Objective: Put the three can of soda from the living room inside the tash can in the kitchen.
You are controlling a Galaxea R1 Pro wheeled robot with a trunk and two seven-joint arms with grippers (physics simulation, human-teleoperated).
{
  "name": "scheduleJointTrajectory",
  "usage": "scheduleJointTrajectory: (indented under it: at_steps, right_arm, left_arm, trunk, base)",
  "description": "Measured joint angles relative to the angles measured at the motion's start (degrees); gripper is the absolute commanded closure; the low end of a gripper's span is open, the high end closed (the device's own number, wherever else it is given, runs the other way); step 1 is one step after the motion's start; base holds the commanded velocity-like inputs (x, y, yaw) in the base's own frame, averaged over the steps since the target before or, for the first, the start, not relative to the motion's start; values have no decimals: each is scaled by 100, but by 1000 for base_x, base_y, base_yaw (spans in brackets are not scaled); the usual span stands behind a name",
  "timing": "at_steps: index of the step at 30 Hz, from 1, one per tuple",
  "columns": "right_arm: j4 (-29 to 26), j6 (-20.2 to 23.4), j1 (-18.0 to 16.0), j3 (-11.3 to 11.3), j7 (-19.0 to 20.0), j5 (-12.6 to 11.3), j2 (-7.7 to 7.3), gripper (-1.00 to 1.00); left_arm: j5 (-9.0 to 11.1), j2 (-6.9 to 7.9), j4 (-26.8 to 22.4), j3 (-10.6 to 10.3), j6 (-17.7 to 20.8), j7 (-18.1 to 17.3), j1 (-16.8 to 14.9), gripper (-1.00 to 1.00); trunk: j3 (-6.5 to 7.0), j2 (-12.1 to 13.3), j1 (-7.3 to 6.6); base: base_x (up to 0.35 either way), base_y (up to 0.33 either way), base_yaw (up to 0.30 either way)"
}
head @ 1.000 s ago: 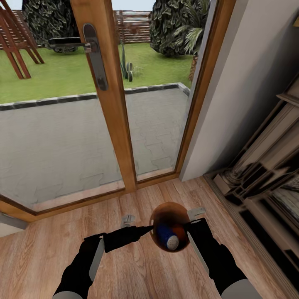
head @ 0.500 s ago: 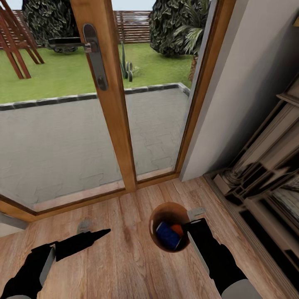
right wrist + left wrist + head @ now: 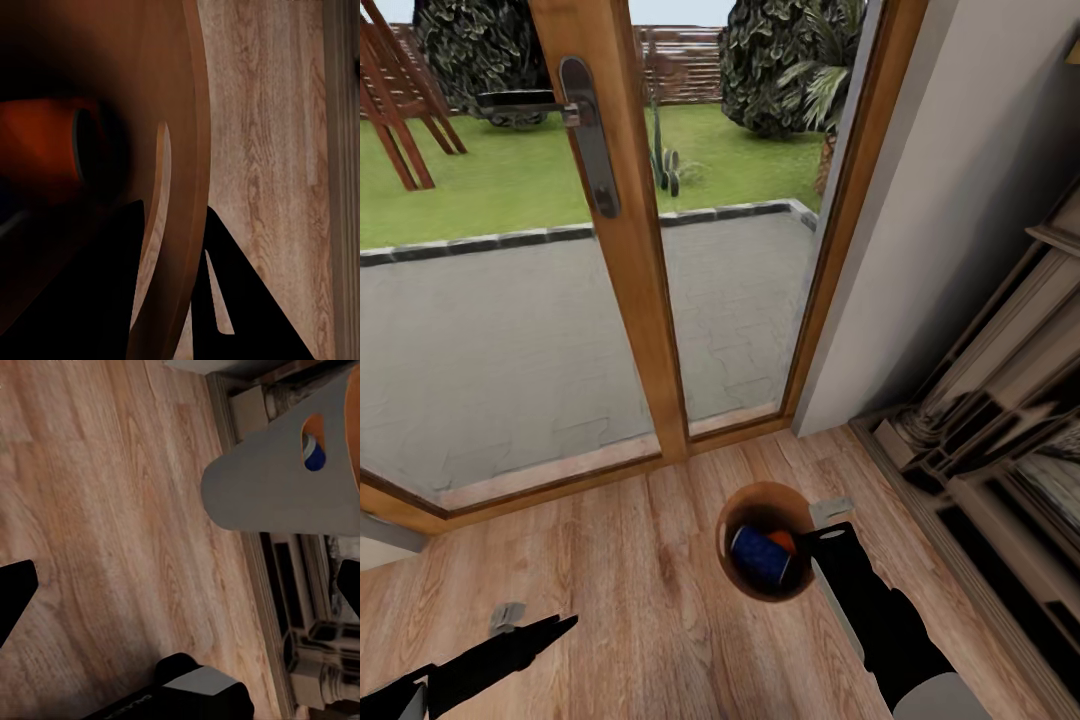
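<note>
Two cans show inside the bin (image 3: 764, 500) that your right jaws (image 3: 812, 540) pinch by the rim.

Nearest you, your left jaws (image 3: 525, 625) hang low over the wood floor (image 3: 640, 600), spread wide and holding nothing, well apart from the bin. Your right jaws straddle the bin's wall, one finger (image 3: 90, 300) inside and one outside. In the bin lie a blue can (image 3: 760, 556) and an orange can (image 3: 784, 541), touching. Beyond stands a glass door (image 3: 610, 250) with a metal handle (image 3: 588, 120), then paving and lawn; shelving (image 3: 1000, 440) lines your right.
</note>
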Motion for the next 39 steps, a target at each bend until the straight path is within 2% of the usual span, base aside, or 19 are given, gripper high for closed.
scheduleJointTrajectory:
  at_steps: [5, 8, 11, 13, 15, 19, 22, 39]
  right_arm:
    - [3, -4, 1, 3, 3, -10, 0, 100]
    - [3, -3, 1, 3, 3, 0, 0, 100]
    - [5, -6, 1, 3, 3, -5, 0, 100]
    - [7, -11, 1, 3, 3, -10, 0, 100]
    - [37, -274, 2, 5, 4, -49, 0, 100]
    - [-1, -509, 0, 8, 4, -1, 0, 100]
    - [1, -535, 2, 5, 6, -30, 0, 100]
    - [-7, -557, 2, 12, 8, -24, 0, 100]
  left_arm:
    - [3, 57, 6, -9, -20, -237, 0, -100]
    - [9, 274, 3, -4, -20, -992, 0, -100]
    - [14, 371, -2, 4, -19, -1193, 0, -100]
    - [16, 400, -10, 4, -22, -1244, 0, -100]
    - [18, 436, -22, 2, -25, -1307, 0, -100]
    - [19, 447, -28, 1, -28, -1324, 0, -100]
    - [19, 445, -28, 1, -28, -1326, 0, -100]
    - [19, 440, -24, 0, -28, -1328, 0, -100]
  trunk:
    - [0, 0, 0]
    - [0, 0, 0]
    - [0, 0, 0]
    - [0, 0, 0]
    - [0, 0, 0]
    - [0, 0, 0]
    - [0, 0, 0]
    - [-305, -680, 373]
  base:
    - [0, 0, 0]
    - [0, 0, 0]
    - [0, 0, 0]
    - [0, 0, 0]
    - [0, 0, 0]
    - [0, 0, 0]
    - [0, 0, 0]
    - [0, 0, 0]
